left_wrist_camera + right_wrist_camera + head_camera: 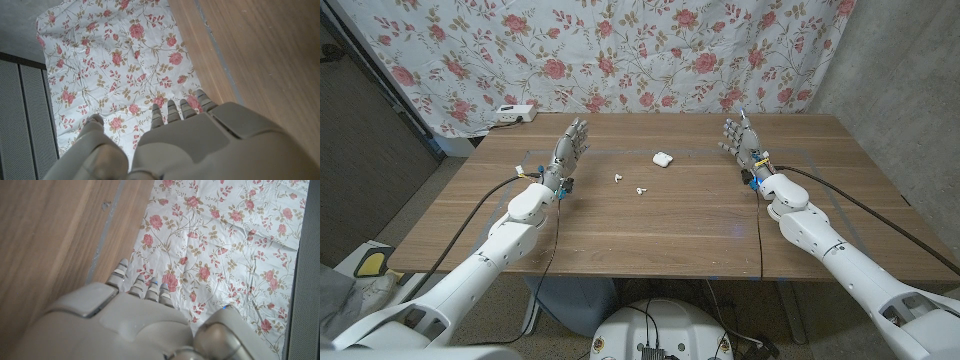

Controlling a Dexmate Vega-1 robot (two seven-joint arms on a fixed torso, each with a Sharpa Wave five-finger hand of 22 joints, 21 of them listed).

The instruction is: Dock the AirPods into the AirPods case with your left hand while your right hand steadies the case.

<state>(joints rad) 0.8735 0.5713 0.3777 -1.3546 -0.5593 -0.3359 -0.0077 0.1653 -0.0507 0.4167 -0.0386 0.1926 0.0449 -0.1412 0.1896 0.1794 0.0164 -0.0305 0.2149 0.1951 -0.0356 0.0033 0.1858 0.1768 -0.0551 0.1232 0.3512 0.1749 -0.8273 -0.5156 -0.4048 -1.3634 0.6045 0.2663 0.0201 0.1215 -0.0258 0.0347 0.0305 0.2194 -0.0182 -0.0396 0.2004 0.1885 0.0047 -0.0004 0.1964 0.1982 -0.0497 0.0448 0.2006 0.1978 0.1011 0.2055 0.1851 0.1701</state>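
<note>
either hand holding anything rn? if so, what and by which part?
Nothing is held. Left hand and right hand are open; the AirPods case and both AirPods lie on the table, untouched.

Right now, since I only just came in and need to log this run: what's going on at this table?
Nothing is being handled yet. The left hand and right hand are raised near the table's left and right sides, fingers spread, holding nothing. Between them the white AirPods case sits toward the far edge, with two loose AirPods lying nearer the robot, apart from it. Whether the case is open is too small to tell.
</note>
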